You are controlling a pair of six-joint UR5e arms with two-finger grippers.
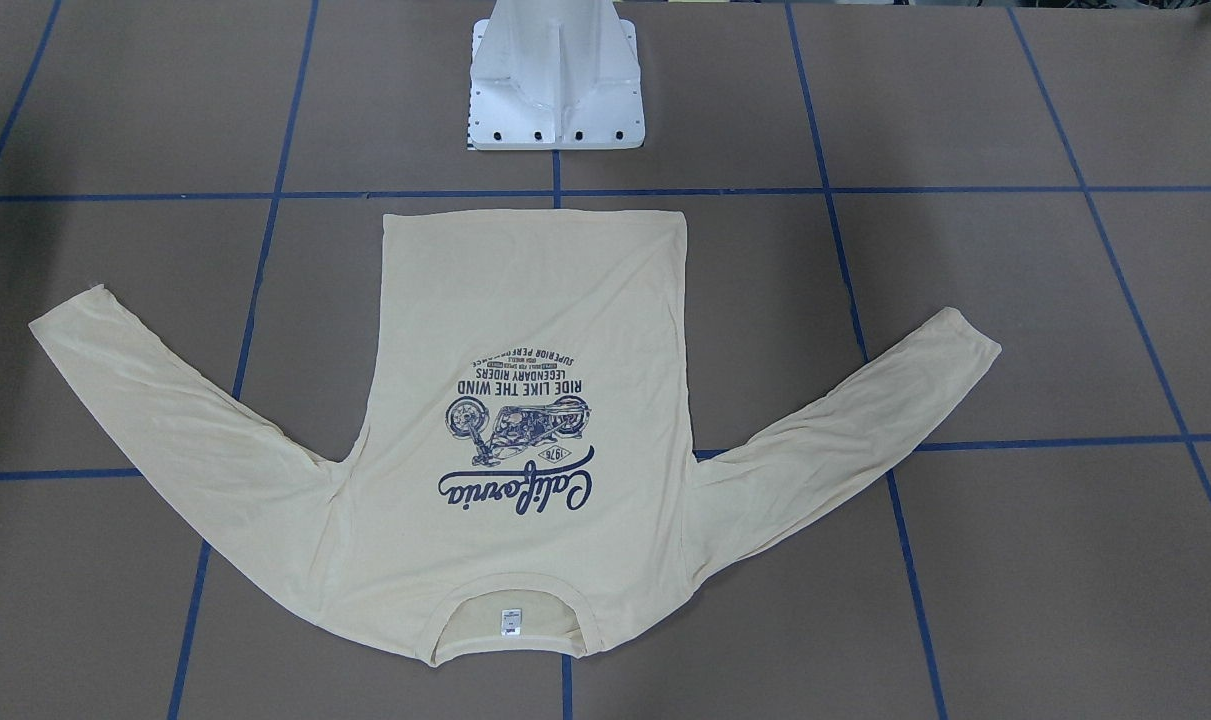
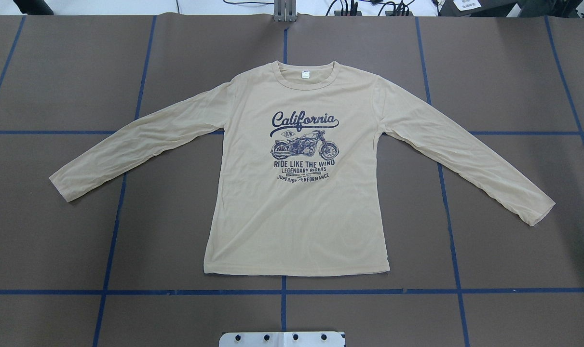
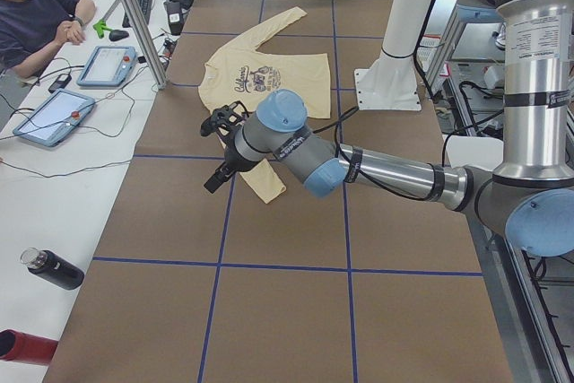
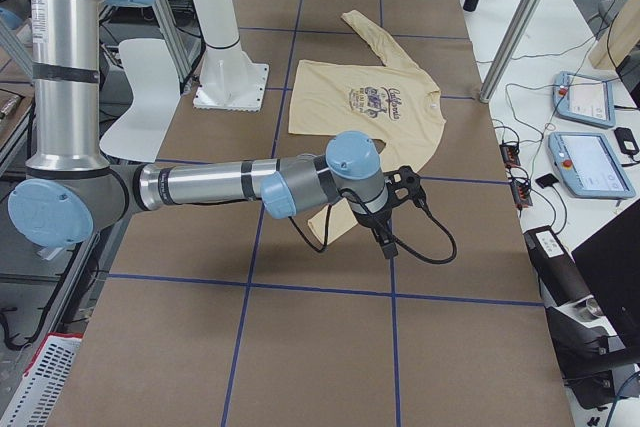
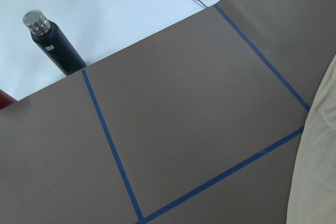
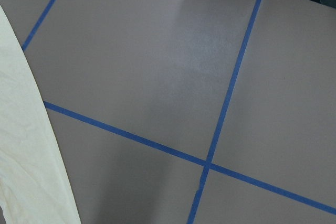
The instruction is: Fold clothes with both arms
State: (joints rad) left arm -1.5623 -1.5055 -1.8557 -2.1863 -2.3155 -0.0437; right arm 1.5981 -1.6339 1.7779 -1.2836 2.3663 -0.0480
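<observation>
The clothes are a single pale cream-yellow long-sleeved shirt (image 2: 296, 217), lying flat and face up with both sleeves spread and the navy "California" motorcycle print (image 2: 304, 144) showing. Its collar points away from the robot base and its hem (image 1: 535, 215) lies nearest it. The left arm reaches high over the table, and my left gripper (image 3: 216, 180) hangs by the near sleeve's cuff (image 3: 267, 187). My right gripper (image 4: 385, 243) hangs by the other cuff (image 4: 322, 232). Both grippers show only in the side views, so I cannot tell whether they are open or shut. Each wrist view catches a sleeve edge (image 5: 320, 161) (image 6: 26, 156).
The white pedestal base (image 1: 555, 90) stands behind the hem. A black bottle (image 5: 55, 45) and a red bottle (image 3: 22, 347) stand on the white side bench. Touch-screen pendants (image 3: 54, 114), cables and metal posts (image 3: 134, 15) line that bench, where a person (image 3: 36, 15) sits.
</observation>
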